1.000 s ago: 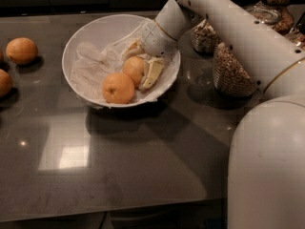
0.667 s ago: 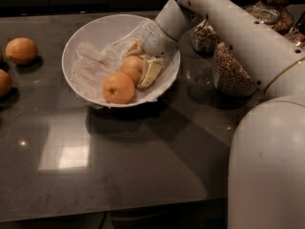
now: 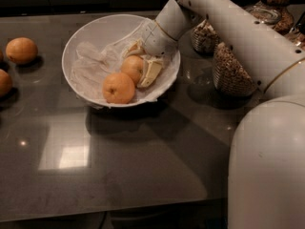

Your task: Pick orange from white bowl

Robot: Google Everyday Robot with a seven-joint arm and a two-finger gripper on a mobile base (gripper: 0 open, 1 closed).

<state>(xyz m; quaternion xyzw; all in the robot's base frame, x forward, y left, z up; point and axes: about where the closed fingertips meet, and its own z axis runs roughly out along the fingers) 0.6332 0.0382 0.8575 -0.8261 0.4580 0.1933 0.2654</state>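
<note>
The white bowl (image 3: pixel 95 25), lined with crinkled plastic, stands at the back middle of the dark table. Two oranges lie in it. The paler orange (image 3: pixel 132 68) sits right of centre. A deeper-orange fruit (image 3: pixel 118 88) lies in front of it near the bowl's front rim. My gripper (image 3: pixel 139 67) reaches down into the bowl from the right. Its cream fingers (image 3: pixel 150 72) stand on either side of the paler orange and press against it. The orange still rests on the bowl's lining.
Three more oranges (image 3: pixel 21 50) (image 3: pixel 4 82) lie on the table at the far left. Glass jars of cereal (image 3: pixel 230 70) (image 3: pixel 205 37) stand right of the bowl, under my arm (image 3: pixel 238 27). My white base (image 3: pixel 267 166) fills the lower right.
The fingers have drawn slightly closer around the paler orange. The bowl and both fruits have stayed where they were.
</note>
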